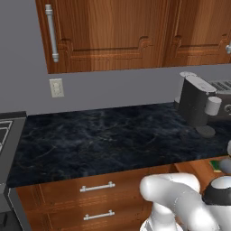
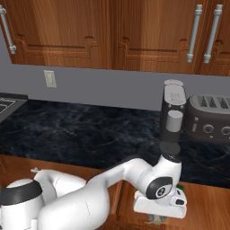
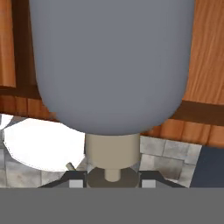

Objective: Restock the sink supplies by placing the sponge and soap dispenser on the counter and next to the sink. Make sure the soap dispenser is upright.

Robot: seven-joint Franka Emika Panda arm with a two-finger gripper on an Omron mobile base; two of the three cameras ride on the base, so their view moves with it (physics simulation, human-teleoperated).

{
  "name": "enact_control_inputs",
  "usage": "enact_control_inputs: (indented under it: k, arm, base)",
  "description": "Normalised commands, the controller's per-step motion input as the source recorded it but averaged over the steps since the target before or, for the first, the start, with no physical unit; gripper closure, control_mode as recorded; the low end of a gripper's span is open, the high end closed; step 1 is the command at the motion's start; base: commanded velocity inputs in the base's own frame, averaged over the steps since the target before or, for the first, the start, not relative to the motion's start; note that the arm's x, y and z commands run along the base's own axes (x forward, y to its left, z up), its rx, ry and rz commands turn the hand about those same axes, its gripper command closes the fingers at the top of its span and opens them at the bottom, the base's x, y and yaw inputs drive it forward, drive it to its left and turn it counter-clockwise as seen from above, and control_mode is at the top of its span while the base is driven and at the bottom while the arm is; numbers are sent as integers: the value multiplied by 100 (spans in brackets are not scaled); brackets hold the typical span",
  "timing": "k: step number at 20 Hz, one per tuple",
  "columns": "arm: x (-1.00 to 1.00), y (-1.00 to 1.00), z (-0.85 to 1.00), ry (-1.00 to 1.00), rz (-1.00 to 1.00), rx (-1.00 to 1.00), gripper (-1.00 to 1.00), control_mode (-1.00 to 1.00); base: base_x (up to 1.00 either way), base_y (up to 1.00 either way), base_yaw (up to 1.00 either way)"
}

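The pincer (image 3: 113, 181) is clamped on the soap dispenser (image 3: 109, 65), whose grey rounded body stands close before the hand camera, with a beige neck and a small beige nozzle at the end nearest the finger tips. In the hand view the dispenser points its nozzle end toward the pincer (whether the bottle stands upright in the room cannot be told from this view). Behind the dispenser, brown wood panelling and a patch of pale tiled floor (image 3: 166, 155) are seen. In the right base view the white hand (image 2: 159, 200) hangs low in front of the surface (image 2: 90, 130), below its front edge and before the brown cabinet fronts. The surface is black with faint pale veins. On it, toward the right end, stands a dark coffee machine (image 2: 173, 114) with a pale brewing head on its front. A dark toaster (image 2: 210, 119) stands just beside the coffee machine, on the side away from the wall outlet (image 2: 50, 78). Relative to the coffee machine, a small green item (image 1: 215, 165) lies below the front edge of the surface in the left base view; what it is cannot be told. Two drawers with silver handles (image 1: 97, 187) sit under the surface.
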Motion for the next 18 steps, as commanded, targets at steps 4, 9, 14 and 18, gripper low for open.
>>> enact_control_inputs:
  k: [4, 9, 14, 18]
  arm:
    - [-52, 4, 97, -3, 0, 0, 100, -100]
    - [18, 78, 83, -3, 0, -7, 100, -100]
    - [27, 83, 56, -2, 1, -7, 100, -100]
    - [17, 51, 35, 0, 3, -3, 100, -100]
  base:
    - [0, 0, 0]
    - [0, 0, 0]
    - [0, 0, 0]
    - [0, 0, 0]
